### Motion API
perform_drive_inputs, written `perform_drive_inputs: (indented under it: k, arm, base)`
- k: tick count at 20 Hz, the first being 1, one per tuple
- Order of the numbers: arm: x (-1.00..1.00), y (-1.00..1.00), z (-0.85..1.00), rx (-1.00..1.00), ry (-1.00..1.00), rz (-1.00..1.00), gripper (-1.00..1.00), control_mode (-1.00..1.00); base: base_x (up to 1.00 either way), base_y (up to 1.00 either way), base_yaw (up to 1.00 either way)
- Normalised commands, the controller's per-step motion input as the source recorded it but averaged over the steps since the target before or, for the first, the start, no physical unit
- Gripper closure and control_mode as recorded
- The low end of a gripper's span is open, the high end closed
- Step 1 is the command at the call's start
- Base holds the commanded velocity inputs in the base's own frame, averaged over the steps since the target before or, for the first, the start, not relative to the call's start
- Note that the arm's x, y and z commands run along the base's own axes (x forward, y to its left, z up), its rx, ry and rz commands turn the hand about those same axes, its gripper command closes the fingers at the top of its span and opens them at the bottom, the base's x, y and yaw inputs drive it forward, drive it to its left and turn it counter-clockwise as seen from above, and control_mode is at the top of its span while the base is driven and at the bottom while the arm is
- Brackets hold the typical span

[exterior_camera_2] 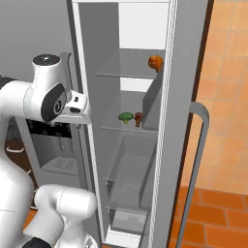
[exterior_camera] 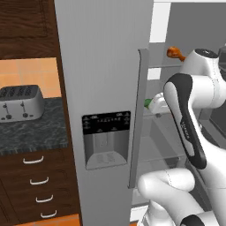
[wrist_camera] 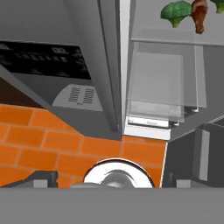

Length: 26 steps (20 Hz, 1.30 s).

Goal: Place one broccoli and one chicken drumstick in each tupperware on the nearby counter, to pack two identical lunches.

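With the fridge door (exterior_camera_2: pixel 191 145) swung open, the food is exposed for picking: a broccoli (exterior_camera_2: pixel 126 116) and a drumstick (exterior_camera_2: pixel 139 118) lie side by side on the middle shelf (exterior_camera_2: pixel 128 128), another drumstick (exterior_camera_2: pixel 155 62) sits above, and the fingers (wrist_camera: pixel 109 177) are spread wide, empty.

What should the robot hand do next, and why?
Probably reach into the open fridge toward the broccoli on the middle shelf. The gripper is open and holds nothing, and a chicken drumstick lies right beside that broccoli, so both foods wait there, still unpacked.
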Motion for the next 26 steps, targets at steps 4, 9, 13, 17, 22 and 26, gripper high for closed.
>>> perform_drive_inputs:
  k: [4, 9, 13, 17, 22, 26]
  arm:
    - [0.0, 0.0, 0.0, 0.0, 0.0, 0.0, -1.0, 1.0]
    - [0.0, 0.0, 0.0, 0.0, 0.0, 0.0, -1.0, 1.0]
    - [0.0, 0.0, 0.0, 0.0, 0.0, 0.0, -1.0, 1.0]
    - [0.0, -0.18, 0.02, 0.0, -0.06, 0.0, -1.0, -1.0]
    - [0.01, -0.65, 0.3, -0.09, -0.18, 0.0, -1.0, -1.0]
    - [0.28, -0.73, 0.4, -0.1, -0.18, 0.0, -1.0, -1.0]
  base:
    - [0.23, -0.2, 0.0]
    - [0.39, -0.35, 0.0]
    - [0.4, -0.24, 0.0]
    - [0.09, -0.07, 0.0]
    - [0.0, 0.0, 0.0]
    - [0.0, 0.0, 0.0]
